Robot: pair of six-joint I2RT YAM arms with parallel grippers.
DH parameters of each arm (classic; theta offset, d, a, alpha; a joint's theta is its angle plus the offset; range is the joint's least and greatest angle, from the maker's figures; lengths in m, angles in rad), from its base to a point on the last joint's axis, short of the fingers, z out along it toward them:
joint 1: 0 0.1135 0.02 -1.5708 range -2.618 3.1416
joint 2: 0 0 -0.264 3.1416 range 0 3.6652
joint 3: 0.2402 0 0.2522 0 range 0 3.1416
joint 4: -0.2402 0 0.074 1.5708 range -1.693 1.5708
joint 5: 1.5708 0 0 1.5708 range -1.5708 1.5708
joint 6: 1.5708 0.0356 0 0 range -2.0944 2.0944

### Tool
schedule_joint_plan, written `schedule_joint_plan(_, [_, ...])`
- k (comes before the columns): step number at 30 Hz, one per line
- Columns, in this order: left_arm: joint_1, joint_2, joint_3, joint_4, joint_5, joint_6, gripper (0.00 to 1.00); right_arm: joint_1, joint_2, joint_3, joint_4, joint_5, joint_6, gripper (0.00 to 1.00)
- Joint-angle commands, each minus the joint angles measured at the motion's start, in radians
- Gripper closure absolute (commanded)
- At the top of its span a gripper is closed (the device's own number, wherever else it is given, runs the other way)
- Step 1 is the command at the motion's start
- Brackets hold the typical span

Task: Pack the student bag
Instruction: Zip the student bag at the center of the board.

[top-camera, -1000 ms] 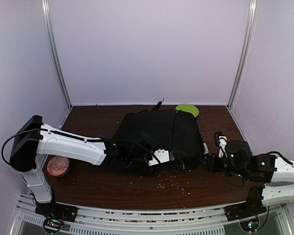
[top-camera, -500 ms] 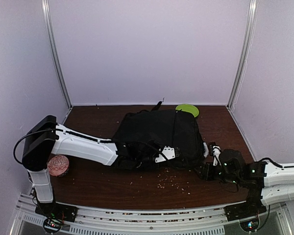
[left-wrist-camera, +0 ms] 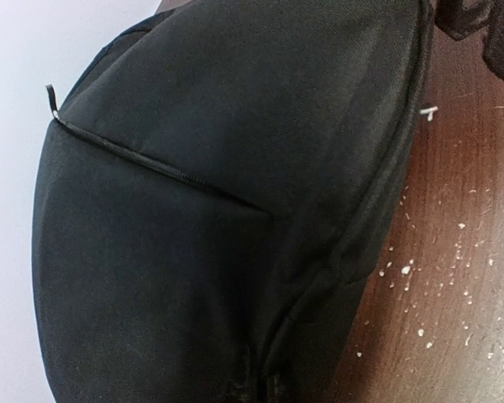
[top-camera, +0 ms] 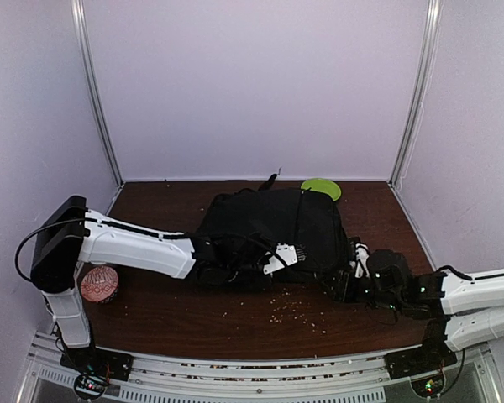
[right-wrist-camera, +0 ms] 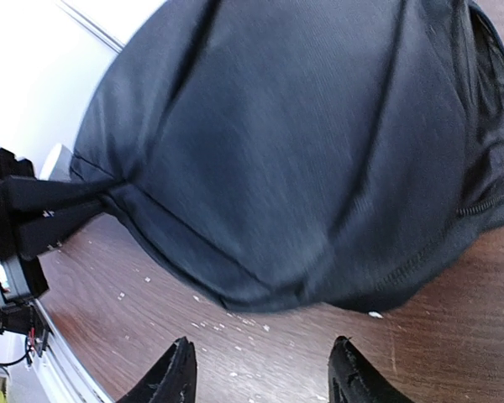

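Left claw clamped on the bag's near edge, on very little cloth.
From above, the bag (top-camera: 273,222) lies mid-table (top-camera: 168,319), with the left claw (top-camera: 292,254) clenched on its near edge and the right claw (top-camera: 340,284) just beside its near right corner. I judge that a pull on so thin a pinch may slip off or drag the whole bag. In the left wrist view, black fabric fills most of the frame and hides the claw; a closed zipper (left-wrist-camera: 164,172) crosses it, and with it shut nothing goes in. In the right wrist view, the fingers (right-wrist-camera: 178,374) stand apart and empty, low over crumbs (right-wrist-camera: 265,327), where they could scrape the table. Count: one bag, two claws, one green disc (top-camera: 321,188), one patterned ball (top-camera: 98,284), crumbs too many to count.
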Motion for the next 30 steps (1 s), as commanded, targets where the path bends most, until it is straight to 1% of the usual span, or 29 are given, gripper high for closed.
schedule_joint_plan(1, [0.003, -0.049, 0.026, -0.107, 0.076, -0.12, 1.0, 0.017, 0.035, 0.087, -0.045, 0.034, -0.044, 0.47])
schedule_joint_plan(3, [0.002, -0.049, 0.027, -0.119, 0.098, -0.14, 1.0, 0.019, 0.07, 0.114, -0.09, 0.053, -0.059, 0.48])
schedule_joint_plan(15, [0.001, -0.038, 0.099, -0.197, 0.155, -0.166, 1.0, 0.067, 0.228, 0.213, -0.171, 0.159, -0.104, 0.53])
schedule_joint_plan(20, [0.002, -0.038, 0.097, -0.197, 0.162, -0.175, 1.0, 0.07, 0.256, 0.234, -0.159, 0.234, -0.093, 0.58])
schedule_joint_plan(23, [0.001, -0.038, 0.099, -0.198, 0.162, -0.177, 1.0, 0.072, 0.288, 0.26, -0.173, 0.271, -0.093, 0.63])
schedule_joint_plan(26, [0.002, -0.038, 0.102, -0.203, 0.162, -0.177, 1.0, 0.07, 0.322, 0.279, -0.177, 0.275, -0.098, 0.67])
schedule_joint_plan(30, [0.002, -0.041, 0.103, -0.206, 0.16, -0.177, 1.0, 0.072, 0.344, 0.286, -0.156, 0.253, -0.098, 0.66])
